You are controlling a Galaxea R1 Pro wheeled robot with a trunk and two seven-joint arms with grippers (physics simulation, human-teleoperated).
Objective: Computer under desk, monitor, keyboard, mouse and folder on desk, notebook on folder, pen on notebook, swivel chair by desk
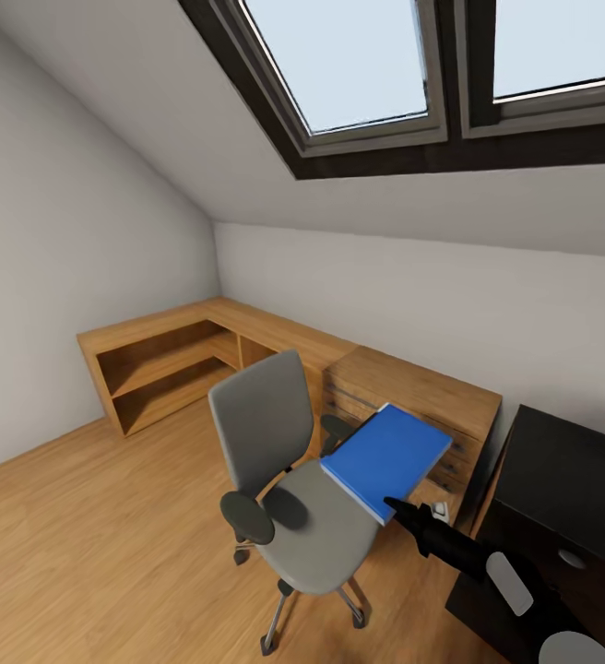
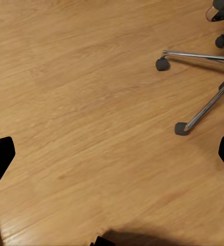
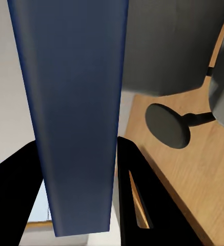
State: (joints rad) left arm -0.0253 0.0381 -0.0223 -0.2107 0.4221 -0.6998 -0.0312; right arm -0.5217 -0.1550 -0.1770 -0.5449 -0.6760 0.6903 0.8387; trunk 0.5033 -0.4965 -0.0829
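Observation:
The grey swivel chair (image 1: 314, 527) stands on the wooden floor in the middle of the head view. Above the seat's right side hangs the blue folder (image 1: 387, 458), lifted off the seat and tilted. My right gripper (image 1: 404, 509) is shut on its near corner. In the right wrist view the folder (image 3: 76, 102) runs edge-on between the two black fingers of my right gripper (image 3: 78, 171). The black desk (image 1: 570, 470) fills the lower right corner. My left gripper (image 2: 112, 156) is open above bare floor, near the chair's chrome star base (image 2: 204, 107).
Low wooden shelving (image 1: 164, 360) lines the far wall and corner. A wooden drawer unit (image 1: 413, 392) stands behind the chair, close against the desk. A sloped ceiling with skylights (image 1: 358, 65) hangs overhead. Open floor (image 1: 90, 553) lies left of the chair.

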